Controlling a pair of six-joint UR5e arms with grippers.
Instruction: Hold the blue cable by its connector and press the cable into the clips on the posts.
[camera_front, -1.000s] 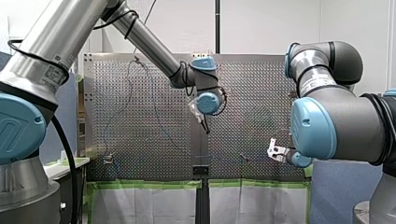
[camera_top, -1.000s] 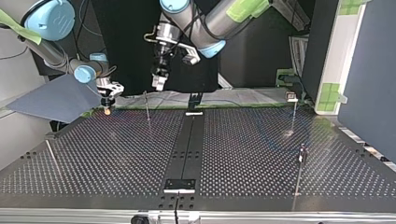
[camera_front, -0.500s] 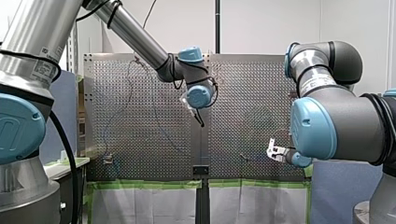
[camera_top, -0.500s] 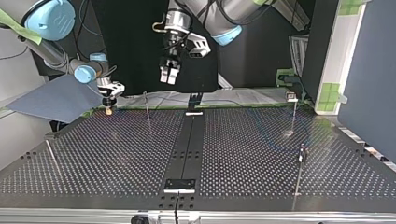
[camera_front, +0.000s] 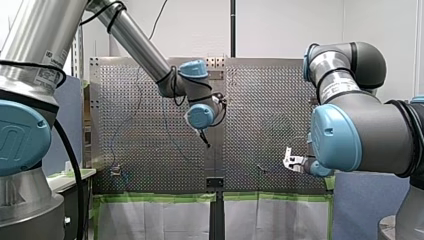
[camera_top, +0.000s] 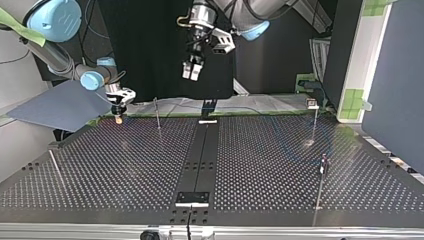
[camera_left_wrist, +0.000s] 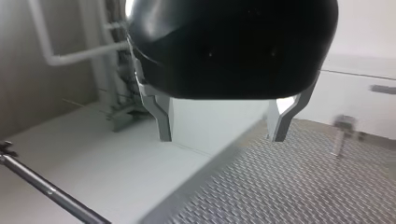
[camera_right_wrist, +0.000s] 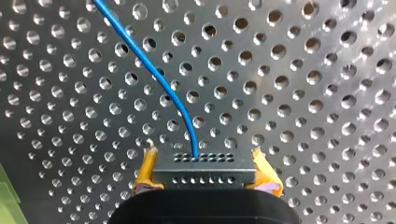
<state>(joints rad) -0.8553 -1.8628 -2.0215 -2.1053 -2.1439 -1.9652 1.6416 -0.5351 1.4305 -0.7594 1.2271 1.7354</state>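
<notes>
The perforated silver metal surface (camera_top: 280, 165) lies under both arms. The left gripper (camera_top: 192, 70), black, hangs high over its far middle, jaws apart, nothing between them. The right gripper (camera_top: 118, 114) sits low at the top view's far left, yellow-padded jaws clamped on the dark grey rectangular connector (camera_right_wrist: 204, 169). Thin upright metal posts (camera_top: 157, 114) stand well apart. The thin blue cable (camera_right_wrist: 154, 79) curves from the connector across the holes.

The cable (camera_right_wrist: 159, 79) is coloured blue. The connector (camera_right_wrist: 203, 169) is shown dark grey, dotted with rows of small holes. The pads (camera_right_wrist: 145, 169) are coloured yellow. The silver table (camera_right_wrist: 303, 93) is patterned with round holes.
</notes>
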